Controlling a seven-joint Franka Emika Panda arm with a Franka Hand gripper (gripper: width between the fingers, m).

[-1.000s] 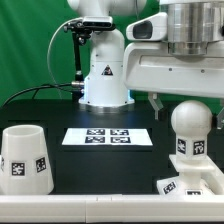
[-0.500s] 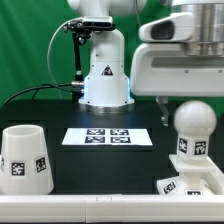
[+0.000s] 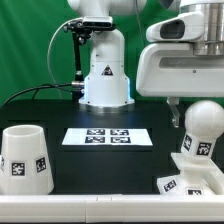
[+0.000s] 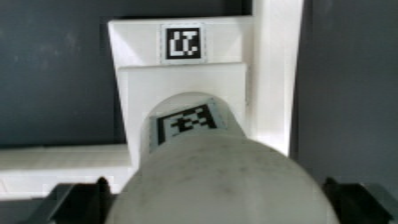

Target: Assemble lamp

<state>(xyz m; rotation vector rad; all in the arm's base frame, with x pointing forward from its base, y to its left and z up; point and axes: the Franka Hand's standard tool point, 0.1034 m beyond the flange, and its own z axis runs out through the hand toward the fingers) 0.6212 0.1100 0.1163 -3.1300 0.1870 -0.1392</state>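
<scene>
In the wrist view the bulb [image 4: 205,160] is a close blur, and the gripper [image 4: 210,205] shows only dark finger stubs cut off at the edge — whether they touch it cannot be told. The exterior view's edges crop the base [image 3: 186,187] and the shade [image 3: 22,160].

The bulb [image 3: 203,128] sits directly under the gripper [image 4: 210,200], between its fingers, tilted, standing on the base [image 3: 188,180] below it. Away from the gripper toward the exterior view's left, the marker board [image 3: 108,137] lies flat on the table [image 3: 100,175]; the shade [image 3: 24,158] stands farther that way, well apart, and nearer the camera.
</scene>
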